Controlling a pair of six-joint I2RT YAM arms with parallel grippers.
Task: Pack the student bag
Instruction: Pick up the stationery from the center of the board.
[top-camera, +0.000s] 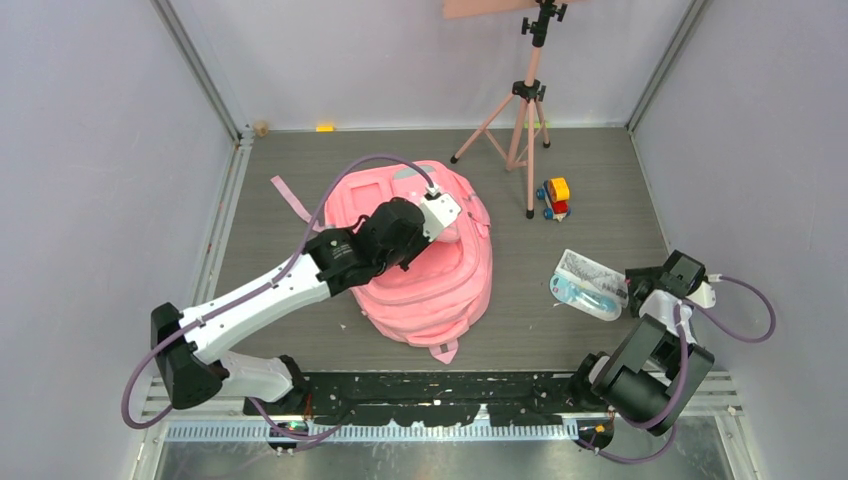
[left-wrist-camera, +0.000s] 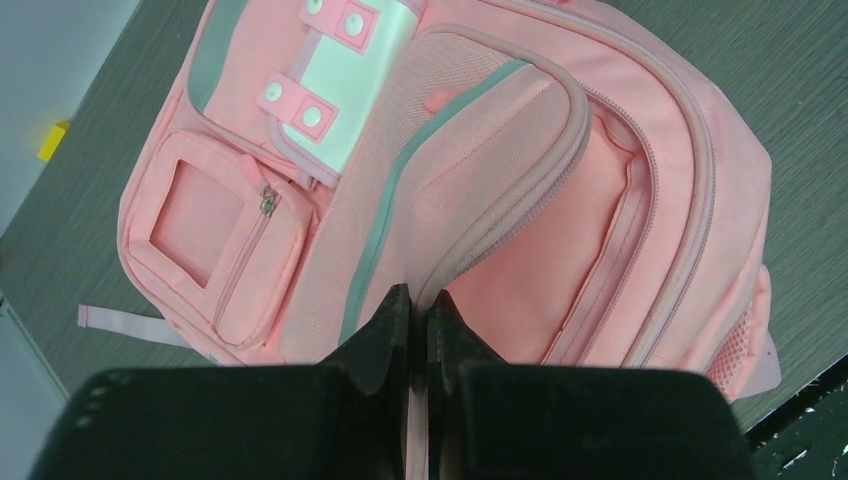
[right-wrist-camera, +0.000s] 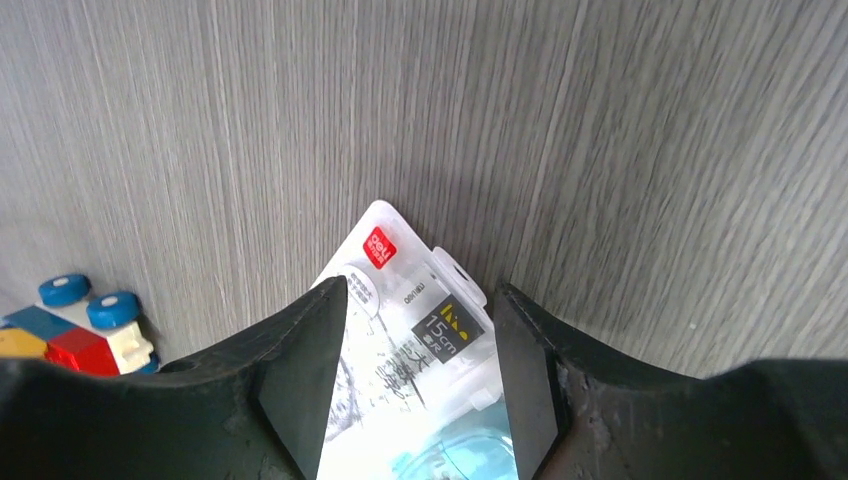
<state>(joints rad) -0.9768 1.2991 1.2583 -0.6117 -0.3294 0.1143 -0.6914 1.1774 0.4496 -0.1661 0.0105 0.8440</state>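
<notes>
- The bench (top-camera: 600, 170) carries everything, with the arms based at its near edge.
- The student bag (top-camera: 440, 290) lies face up, left of centre. Its long axis runs roughly near to far, and a small tab pokes out at the near end.
- The left pincer (left-wrist-camera: 418, 300) is over the bag, its fingers pressed together on what looks like the zip edge of a lifted flap.
- The right pincer (right-wrist-camera: 420, 290) is low over the bench with its jaws spread to either side of a flat clear packet (top-camera: 588, 285).
- The packet's long axis runs straight into that gap. It lies well apart from the bag, on the bag's right, so the right arm is the nearer one.
- Judgement: once the packet is gripped, it has to travel left towards the held flap.
</notes>
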